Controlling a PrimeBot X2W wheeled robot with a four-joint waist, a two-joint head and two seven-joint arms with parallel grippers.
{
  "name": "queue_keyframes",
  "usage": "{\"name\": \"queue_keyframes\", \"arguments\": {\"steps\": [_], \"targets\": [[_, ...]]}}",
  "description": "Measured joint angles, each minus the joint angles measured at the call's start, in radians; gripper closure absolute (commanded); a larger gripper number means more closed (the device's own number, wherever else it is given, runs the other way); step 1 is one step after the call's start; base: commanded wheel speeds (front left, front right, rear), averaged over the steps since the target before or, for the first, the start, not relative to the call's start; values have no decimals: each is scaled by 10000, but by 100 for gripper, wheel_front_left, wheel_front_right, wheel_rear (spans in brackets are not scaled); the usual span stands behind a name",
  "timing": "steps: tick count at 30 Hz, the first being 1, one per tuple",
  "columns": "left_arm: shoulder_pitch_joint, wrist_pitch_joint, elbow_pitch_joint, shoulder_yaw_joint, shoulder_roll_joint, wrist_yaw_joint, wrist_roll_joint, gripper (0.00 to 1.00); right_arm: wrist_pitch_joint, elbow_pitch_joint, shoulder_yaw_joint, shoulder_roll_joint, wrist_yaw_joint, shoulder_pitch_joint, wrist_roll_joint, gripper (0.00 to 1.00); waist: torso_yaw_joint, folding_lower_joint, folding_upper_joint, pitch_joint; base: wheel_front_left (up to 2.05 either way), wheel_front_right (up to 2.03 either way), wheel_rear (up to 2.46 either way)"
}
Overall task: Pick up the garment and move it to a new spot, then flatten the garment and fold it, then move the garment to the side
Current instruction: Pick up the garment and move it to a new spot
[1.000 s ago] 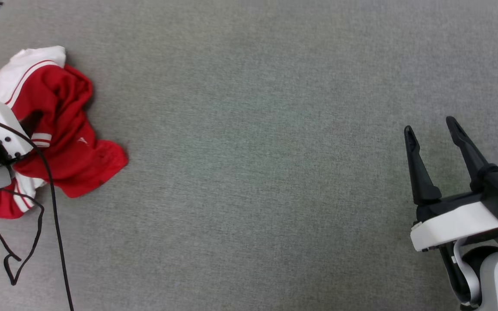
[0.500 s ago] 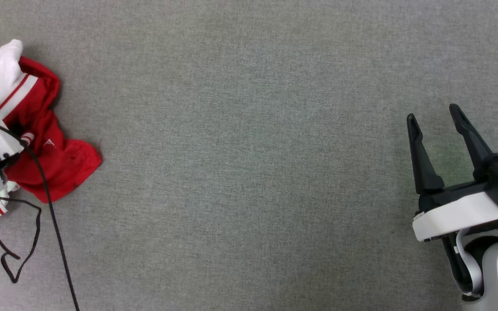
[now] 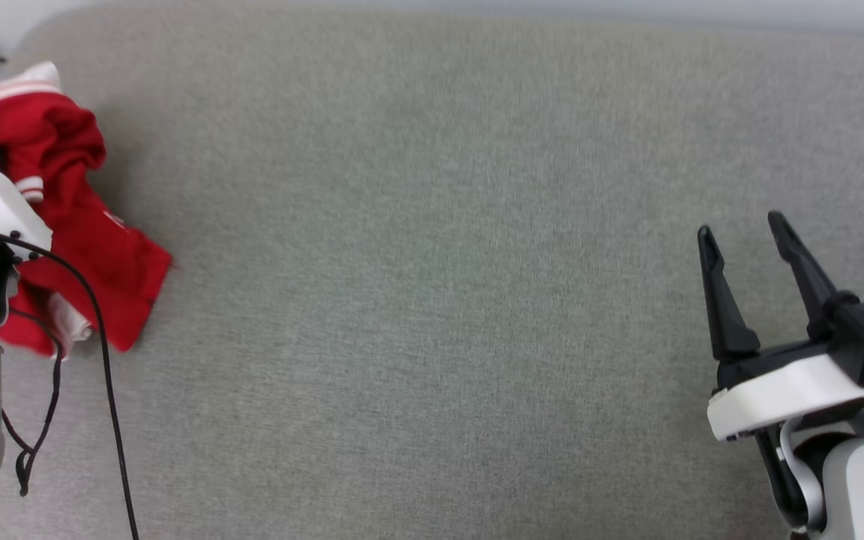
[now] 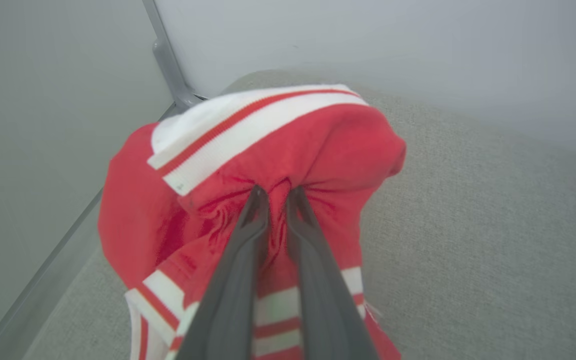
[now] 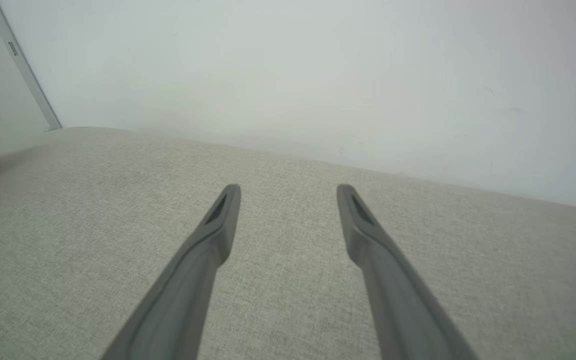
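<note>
The garment point(image 3: 79, 225) is bunched at the far left corner of the grey table point(image 3: 432, 300), partly lifted. I judge the task is only at its first step: the moving, flattening, folding and putting aside are all left. The left claw point(image 4: 276, 191) is clamped on a pinch of red cloth. The right claw point(image 3: 739, 226) hovers low at the right side, fingers apart, holding nothing.

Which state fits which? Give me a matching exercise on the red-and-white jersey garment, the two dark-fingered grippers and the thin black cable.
1. red-and-white jersey garment
2. dark-fingered left gripper
3. dark-fingered right gripper
4. thin black cable

a. open above the bare grey surface
b. dangling in loops
c. bunched up and pinched
d. shut on the garment

Pairs: 1-c, 2-d, 3-a, 4-b.
</note>
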Motion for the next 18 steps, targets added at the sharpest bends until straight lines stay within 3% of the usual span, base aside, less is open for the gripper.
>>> {"name": "queue_keyframes", "arguments": {"steps": [7, 18], "targets": [[160, -1875, -374, -301, -203, -284, 337, 100, -50, 176, -276, 127, 0, 604, 69, 0, 74, -1, 0, -1113, 0, 0, 0], [896, -2922, -1641, -1041, -943, -418, 631, 100, 61, 153, -633, 182, 0, 1331, 355, 0, -367, -2, 0, -2495, 0, 0, 0]]}}
